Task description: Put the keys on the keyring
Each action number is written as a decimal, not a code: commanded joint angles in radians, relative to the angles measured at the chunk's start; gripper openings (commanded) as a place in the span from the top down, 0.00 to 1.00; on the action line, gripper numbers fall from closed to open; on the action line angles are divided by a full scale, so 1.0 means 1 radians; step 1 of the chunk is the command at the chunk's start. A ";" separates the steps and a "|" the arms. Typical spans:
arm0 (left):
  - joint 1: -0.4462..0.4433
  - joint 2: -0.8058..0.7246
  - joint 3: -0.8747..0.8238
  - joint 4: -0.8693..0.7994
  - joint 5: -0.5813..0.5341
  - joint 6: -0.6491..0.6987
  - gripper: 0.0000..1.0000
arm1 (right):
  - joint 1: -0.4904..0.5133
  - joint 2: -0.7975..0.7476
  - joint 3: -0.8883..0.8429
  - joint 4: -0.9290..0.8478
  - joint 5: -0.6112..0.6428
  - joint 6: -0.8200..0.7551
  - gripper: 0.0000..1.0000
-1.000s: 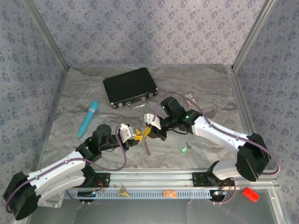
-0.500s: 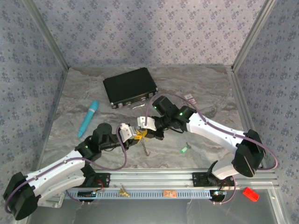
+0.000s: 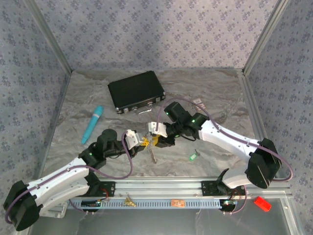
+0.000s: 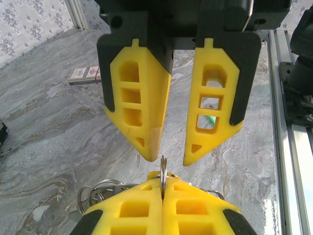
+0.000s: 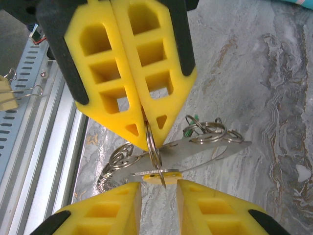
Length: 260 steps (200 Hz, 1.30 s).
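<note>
Between the left jaws the keyring [image 4: 163,169] sits pinched, right jaws parted.

The left arm [image 3: 63,178] and right arm [image 3: 230,139] are showing smooth white shells between rounded black joint housings, and small green lights [image 3: 193,119] are glowing on those joints. A thin purple cable [image 3: 132,164] is looping along each arm. The left gripper [image 3: 143,142] and right gripper [image 3: 159,141] are showing black bodies with white mounts. Their fingers [image 4: 155,107] are showing as bright yellow wedges, pierced by window-like cut-outs and edged in black.
</note>
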 commanded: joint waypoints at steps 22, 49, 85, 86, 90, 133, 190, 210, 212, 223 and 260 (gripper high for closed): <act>-0.005 -0.012 0.007 0.058 0.027 0.000 1.00 | -0.009 -0.013 -0.016 0.030 -0.037 0.032 0.76; -0.005 -0.012 0.008 0.057 0.030 0.000 1.00 | -0.011 -0.010 -0.010 0.027 -0.046 0.032 0.82; -0.004 -0.010 0.006 0.061 0.035 -0.001 1.00 | -0.013 -0.010 -0.005 0.033 -0.055 0.034 0.81; -0.005 -0.010 0.006 0.061 0.035 -0.002 1.00 | -0.013 -0.009 -0.005 0.033 -0.056 0.034 0.81; -0.005 -0.010 0.007 0.064 0.035 -0.002 1.00 | -0.013 -0.008 -0.004 0.032 -0.056 0.034 0.83; -0.005 -0.014 0.005 0.081 0.046 -0.006 1.00 | -0.016 0.015 -0.001 0.033 -0.057 0.032 1.00; -0.005 -0.011 -0.011 0.135 0.065 -0.016 1.00 | -0.016 0.039 -0.005 0.036 -0.056 0.032 1.00; -0.005 -0.011 -0.016 0.136 0.057 -0.013 1.00 | -0.020 0.009 -0.022 0.063 -0.064 0.044 0.86; -0.005 -0.011 -0.017 0.136 0.056 -0.013 1.00 | -0.022 0.007 -0.027 0.067 -0.065 0.045 0.84; -0.005 -0.012 -0.022 0.139 0.053 -0.013 1.00 | -0.025 -0.014 -0.042 0.085 -0.069 0.051 0.80; -0.005 -0.011 -0.035 0.158 0.049 -0.027 1.00 | -0.026 -0.036 -0.062 0.120 -0.101 0.067 0.78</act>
